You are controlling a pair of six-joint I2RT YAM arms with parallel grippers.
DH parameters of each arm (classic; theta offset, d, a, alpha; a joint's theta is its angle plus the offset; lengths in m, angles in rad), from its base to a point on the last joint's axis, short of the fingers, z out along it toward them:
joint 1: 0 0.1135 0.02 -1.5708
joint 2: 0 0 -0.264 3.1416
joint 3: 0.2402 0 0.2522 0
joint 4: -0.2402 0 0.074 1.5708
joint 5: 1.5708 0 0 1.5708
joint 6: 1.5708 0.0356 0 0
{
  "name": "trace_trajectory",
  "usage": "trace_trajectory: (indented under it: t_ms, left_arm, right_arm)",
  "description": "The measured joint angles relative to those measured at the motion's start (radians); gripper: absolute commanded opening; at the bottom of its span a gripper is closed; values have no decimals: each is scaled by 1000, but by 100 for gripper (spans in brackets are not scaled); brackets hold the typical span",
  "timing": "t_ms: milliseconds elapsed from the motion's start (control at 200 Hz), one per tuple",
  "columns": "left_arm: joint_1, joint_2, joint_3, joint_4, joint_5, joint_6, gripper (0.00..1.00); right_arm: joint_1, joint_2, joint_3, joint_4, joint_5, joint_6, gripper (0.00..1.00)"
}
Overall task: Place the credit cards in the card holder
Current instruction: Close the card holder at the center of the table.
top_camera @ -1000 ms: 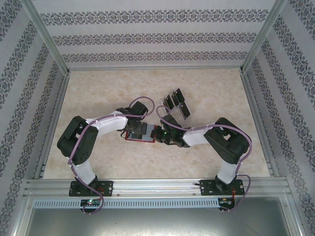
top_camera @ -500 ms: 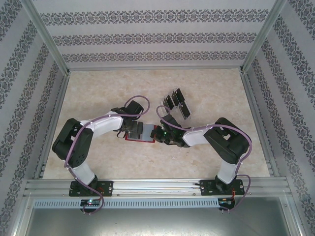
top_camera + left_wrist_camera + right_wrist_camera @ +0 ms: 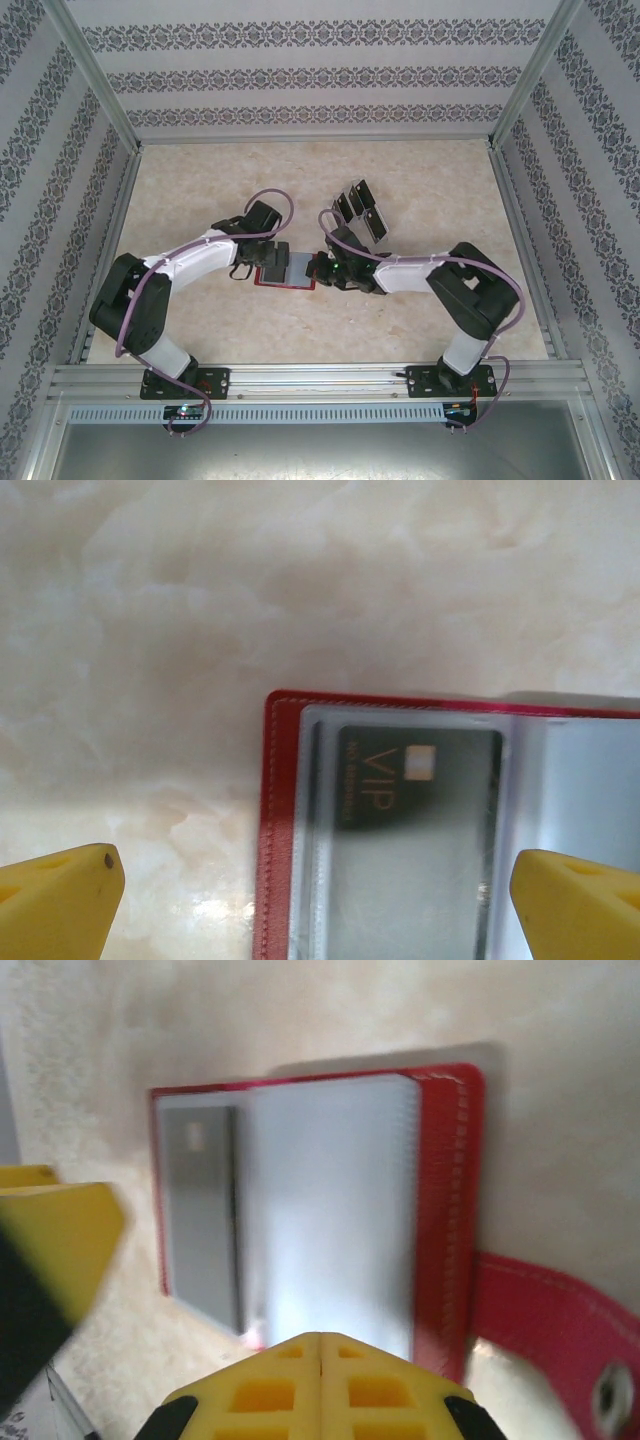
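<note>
Nearest you, the right fingers (image 3: 320,1365) are clenched, yellow moulded plastic apparently pinching the edge of the card holder (image 3: 445,1210). That holder lies open and flat on the table (image 3: 200,190), about midway between the two arms. It is red and leather-like, with pale stitching, rounded corners and glossy grey-clear sleeves. Its strap (image 3: 555,1305), ending in a metal snap, lies flat out toward the right arm.

On the holder's other side, the left fingers (image 3: 271,263) are released and spread wide. One yellow tip hangs over bare marble-look table, the other over the sleeves; you cannot tell whether either touches. Between them, a black VIP card (image 3: 415,800) with gold lettering and a chip sits under the clear sleeve, just inside the red border.

You have open table left of and beyond the holder. Farther back on the right, near the right arm's wrist, black credit cards (image 3: 375,225) stand propped in a staggered cluster, apart from the holder.
</note>
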Motion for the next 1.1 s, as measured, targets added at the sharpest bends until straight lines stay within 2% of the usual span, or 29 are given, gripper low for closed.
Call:
trace_trajectory:
  t_ms: [155, 245, 410, 555, 994, 1099]
  left_arm:
    - [68, -60, -93, 55, 74, -42, 100]
    - [105, -103, -135, 104, 126, -63, 100]
    - [158, -156, -202, 216, 229, -102, 100]
    - [172, -163, -233, 285, 293, -124, 100]
    - [176, -158, -244, 378, 376, -128, 100]
    - [180, -147, -246, 381, 380, -128, 100]
  right_arm:
    - [0, -142, 57, -151, 51, -74, 39]
    - [0, -186, 92, -254, 111, -125, 45]
    - [1, -188, 127, -428, 221, -181, 45]
    - [1, -150, 136, -506, 278, -194, 44]
    - [1, -31, 174, -507, 296, -199, 36]
    - [1, -14, 184, -504, 295, -207, 25]
